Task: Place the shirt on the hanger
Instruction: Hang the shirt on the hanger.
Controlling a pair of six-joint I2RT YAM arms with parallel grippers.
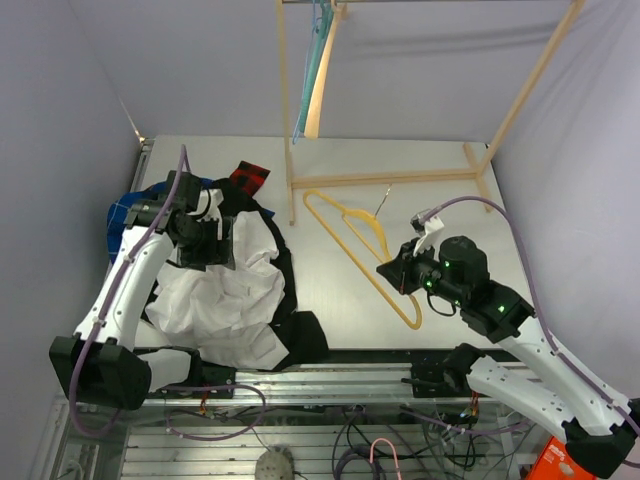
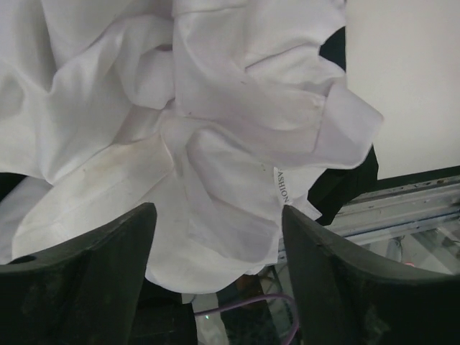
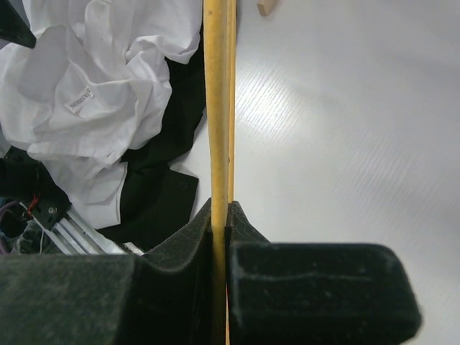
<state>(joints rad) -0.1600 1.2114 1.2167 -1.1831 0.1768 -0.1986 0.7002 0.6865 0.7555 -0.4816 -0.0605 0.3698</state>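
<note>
Now my right gripper [image 3: 219, 215] is pressed together on the shoulder arm of the yellow hanger [image 3: 218, 108], which stretches over the table [image 1: 440, 165], to the right of the clothes. My left gripper [image 2: 219, 215] holds its fingers spread just above the crumpled white shirt [image 2: 215, 108], which lies on a black garment [image 1: 305, 340].

The dark padded fingers [image 3: 309, 287] are pressed together on the thin yellow hanger [image 3: 215, 108], whose shoulder arm runs straight up the frame from between them. Left of the hanger lies the crumpled white shirt [image 3: 93, 79], a small label [image 3: 81, 100] showing, over a black garment [image 3: 162, 194]. Right of the hanger is pale bench [image 3: 345, 129].
</note>
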